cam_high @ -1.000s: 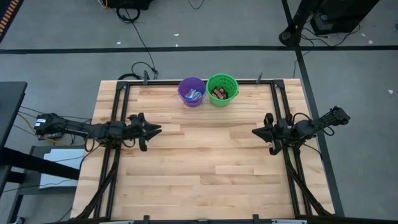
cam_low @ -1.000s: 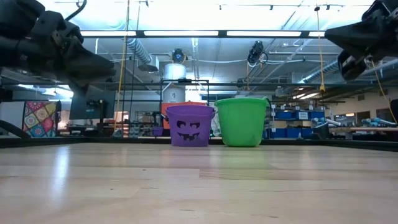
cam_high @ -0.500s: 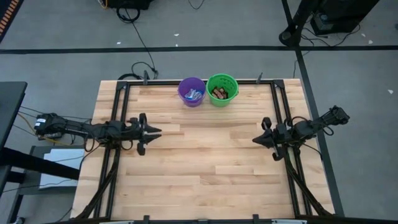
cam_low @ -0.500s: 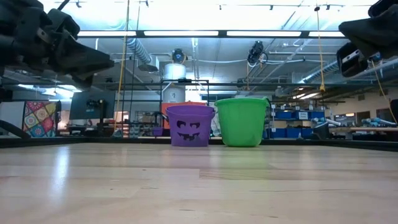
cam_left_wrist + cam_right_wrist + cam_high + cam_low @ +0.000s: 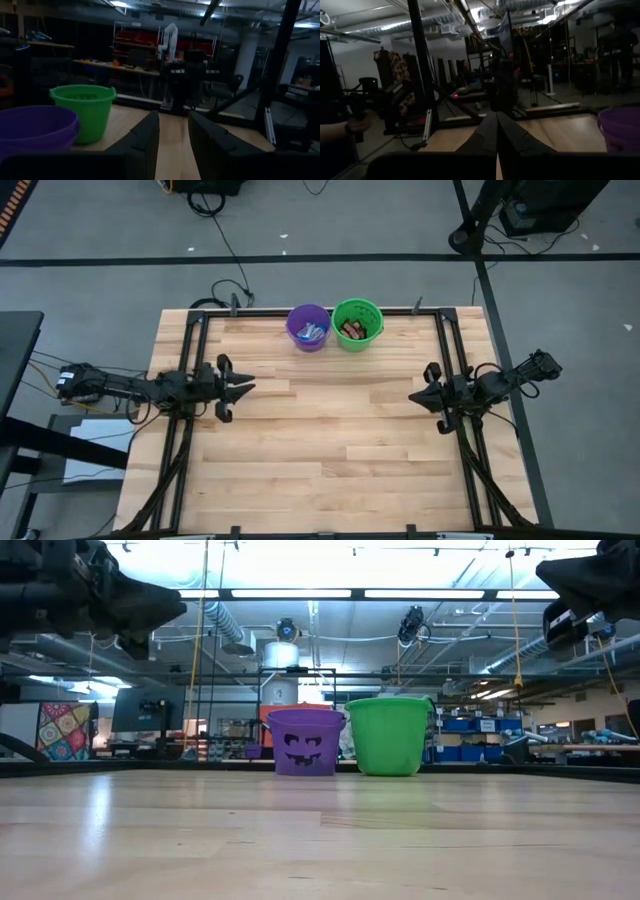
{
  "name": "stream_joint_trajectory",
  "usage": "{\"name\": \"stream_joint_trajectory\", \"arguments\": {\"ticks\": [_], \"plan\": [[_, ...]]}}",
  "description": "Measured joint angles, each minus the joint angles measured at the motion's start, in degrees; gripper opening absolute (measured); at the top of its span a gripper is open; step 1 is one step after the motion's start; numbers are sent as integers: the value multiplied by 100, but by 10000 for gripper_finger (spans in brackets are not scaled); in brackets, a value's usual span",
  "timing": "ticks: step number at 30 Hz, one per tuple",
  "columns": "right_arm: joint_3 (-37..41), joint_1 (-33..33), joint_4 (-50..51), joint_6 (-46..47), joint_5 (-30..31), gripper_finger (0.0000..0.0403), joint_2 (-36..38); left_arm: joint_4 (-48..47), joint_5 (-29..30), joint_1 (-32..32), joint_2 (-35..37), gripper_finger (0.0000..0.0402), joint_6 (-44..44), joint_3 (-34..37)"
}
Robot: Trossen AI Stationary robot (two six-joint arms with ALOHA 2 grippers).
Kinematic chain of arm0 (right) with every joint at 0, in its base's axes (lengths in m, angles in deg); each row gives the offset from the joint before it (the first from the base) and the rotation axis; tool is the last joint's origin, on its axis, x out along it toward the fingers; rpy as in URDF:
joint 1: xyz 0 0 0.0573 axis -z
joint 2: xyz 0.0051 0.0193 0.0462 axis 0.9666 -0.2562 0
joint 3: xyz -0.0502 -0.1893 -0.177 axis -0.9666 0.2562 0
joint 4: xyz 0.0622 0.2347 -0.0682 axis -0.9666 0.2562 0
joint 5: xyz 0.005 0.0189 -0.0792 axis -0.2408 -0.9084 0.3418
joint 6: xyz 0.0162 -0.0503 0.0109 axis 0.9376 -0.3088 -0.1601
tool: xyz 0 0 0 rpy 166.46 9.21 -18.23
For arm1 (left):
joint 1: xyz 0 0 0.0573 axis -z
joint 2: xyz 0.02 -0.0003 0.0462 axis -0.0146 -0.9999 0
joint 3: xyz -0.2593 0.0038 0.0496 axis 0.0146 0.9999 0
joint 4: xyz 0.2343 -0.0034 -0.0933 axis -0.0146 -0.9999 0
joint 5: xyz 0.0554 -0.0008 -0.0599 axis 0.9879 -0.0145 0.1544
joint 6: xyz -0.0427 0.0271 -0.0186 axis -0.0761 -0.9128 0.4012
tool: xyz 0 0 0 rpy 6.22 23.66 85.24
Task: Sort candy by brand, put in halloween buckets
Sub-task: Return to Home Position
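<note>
At the far edge of the desk (image 5: 330, 440), the purple bucket (image 5: 308, 327) holds blue-and-white candy (image 5: 312, 332), the green bucket (image 5: 358, 324) brown candy (image 5: 351, 329). At opposite sides, the left hand (image 5: 245, 387) hovers slightly spread, the right hand (image 5: 415, 396) pressed together.

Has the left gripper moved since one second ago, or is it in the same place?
Yes. In the low view the left gripper has risen farther above the purple bucket, which has not shifted.
</note>
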Motion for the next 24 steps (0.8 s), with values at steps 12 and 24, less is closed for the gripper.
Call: {"name": "stream_joint_trajectory", "arguments": {"ticks": [12,24], "plan": [[0,0,308,310,130,8,0,-89,534,0,1385,108,-603,0],[0,3,366,-39,208,8,0,-1411,477,2,2118,108,-689,0]]}}
